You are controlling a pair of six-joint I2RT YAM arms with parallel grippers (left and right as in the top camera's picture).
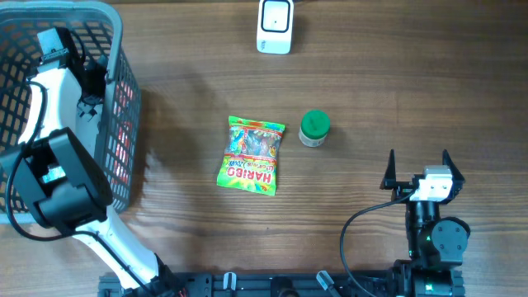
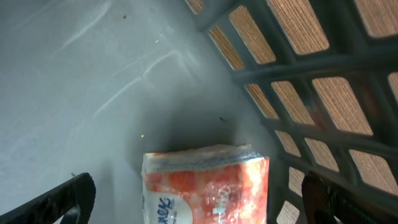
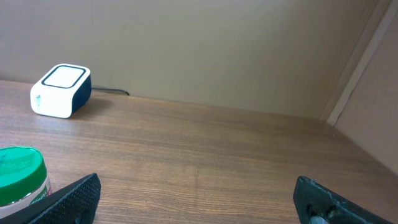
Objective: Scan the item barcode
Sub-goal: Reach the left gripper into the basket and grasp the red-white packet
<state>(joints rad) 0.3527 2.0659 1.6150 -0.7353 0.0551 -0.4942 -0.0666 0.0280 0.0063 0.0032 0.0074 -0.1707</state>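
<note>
Item: a soft packet [image 2: 205, 183] in glossy orange-and-white film. It is block-shaped with square corners. A scrap of blue lettering shows at its lower edge, too cut off to read.

Location: it lies flat on the smooth grey floor of the basket [image 1: 124, 99], close against the lattice wall at its 3 o'clock. The wall is dark plastic with square openings, and wood grain shows through them. The basket sits at 9 to 10 o'clock on the table [image 1: 206, 74].

My left gripper [image 2: 199, 202] is down inside the basket with its jaws spread as wide as they go and nothing held. In the wrist view the packet is at 6 o'clock, between my two dark fingers [image 2: 68, 199]. I cannot tell whether either finger touches it.

My right gripper [image 1: 417, 158] is likewise fully spread and empty, at 4 o'clock on the table.

Other objects: the white box-shaped scanner [image 1: 275, 25] is at 12 o'clock. A shiny green candy bag [image 1: 250, 155] lies flat at the table's centre. A small round jar [image 1: 313, 128] with a green lid stands at 2 o'clock from the bag, near but apart. The table is matte brown wood grain.
</note>
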